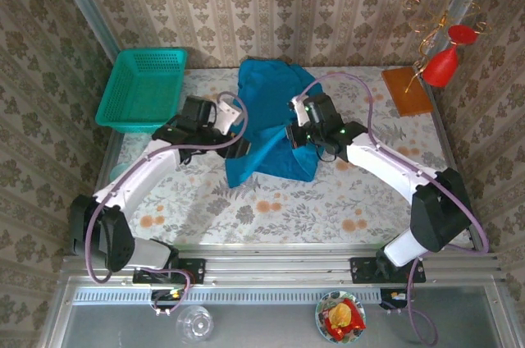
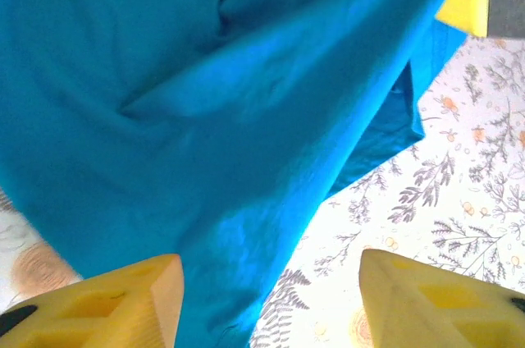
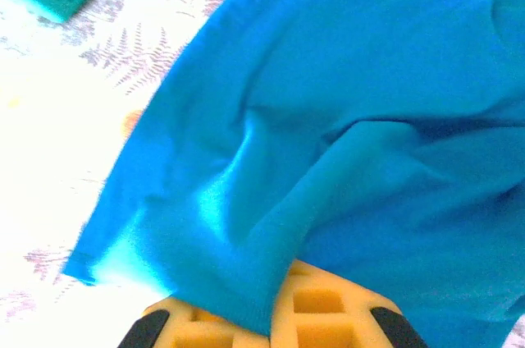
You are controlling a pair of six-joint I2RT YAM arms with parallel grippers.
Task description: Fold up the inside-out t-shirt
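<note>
The blue-teal t-shirt point(image 1: 267, 122) lies crumpled in the middle of the floral table, bunched from the back edge toward the centre. My right gripper point(image 1: 294, 136) is shut on a fold of the t-shirt point(image 3: 271, 225), the cloth pinched between its yellow pads point(image 3: 328, 315) and lifted. My left gripper point(image 1: 239, 148) stands open at the shirt's left edge; its yellow fingers point(image 2: 123, 303) are wide apart, with the t-shirt point(image 2: 205, 118) hanging in front and its hem partly between them over the tablecloth.
A teal mesh basket point(image 1: 142, 89) sits at the back left corner. A brown board point(image 1: 406, 89) and a red vessel on a wire stand point(image 1: 443, 61) are at the back right. Bare floral tablecloth point(image 1: 271, 208) runs along the near side.
</note>
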